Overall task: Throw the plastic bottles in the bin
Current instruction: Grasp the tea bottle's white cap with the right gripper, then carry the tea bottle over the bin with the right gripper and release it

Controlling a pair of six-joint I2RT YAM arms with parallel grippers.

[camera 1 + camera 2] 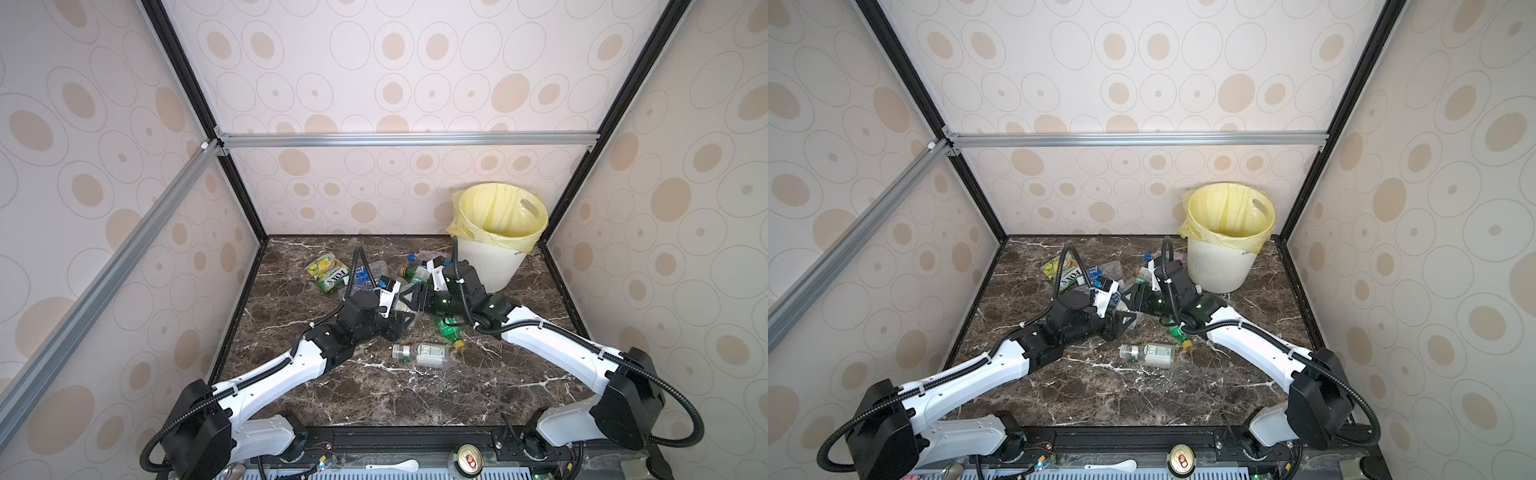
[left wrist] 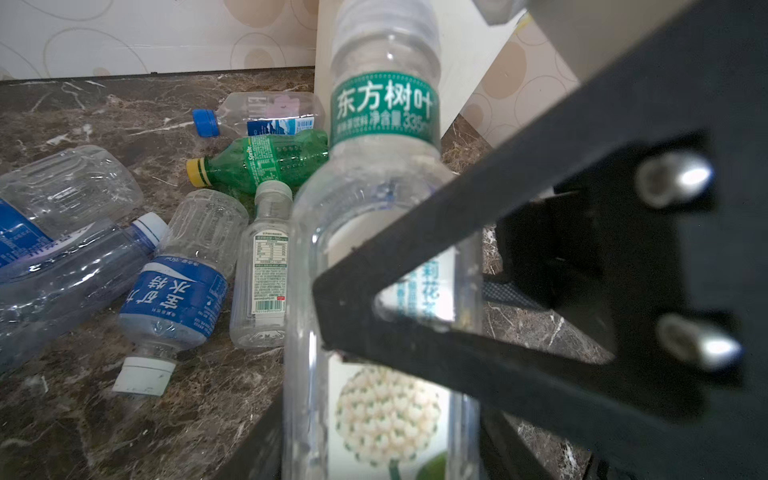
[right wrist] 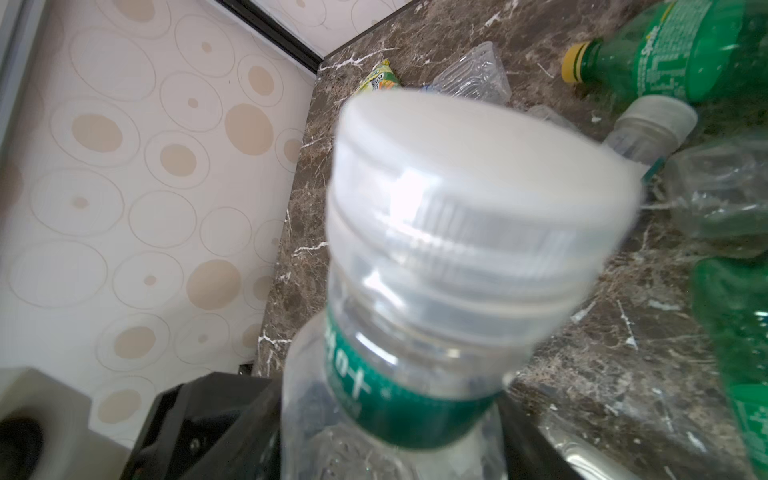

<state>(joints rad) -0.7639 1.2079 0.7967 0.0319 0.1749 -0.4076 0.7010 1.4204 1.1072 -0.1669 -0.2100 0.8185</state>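
A clear plastic bottle (image 2: 386, 187) with a green neck label and a white cap (image 3: 457, 187) hangs between both grippers at mid-table (image 1: 404, 306). My left gripper (image 2: 382, 457) is shut on its lower body. My right gripper (image 3: 395, 457) comes from the opposite side, its black fingers (image 2: 498, 232) lying against both sides of the bottle's middle. The two grippers meet in both top views, left (image 1: 405, 322) and right (image 1: 419, 297). The bin (image 1: 490, 266), white with a yellow bag, stands at the back right, behind the right arm.
Loose bottles lie around: a clear one (image 1: 424, 354) and a green one (image 1: 449, 332) in front of the grippers, several clear and blue-labelled ones (image 2: 174, 299) and a green Sprite bottle (image 2: 266, 162) behind. A FOXS packet (image 1: 328, 272) lies back left. A metal can (image 1: 468, 460) sits on the front rail.
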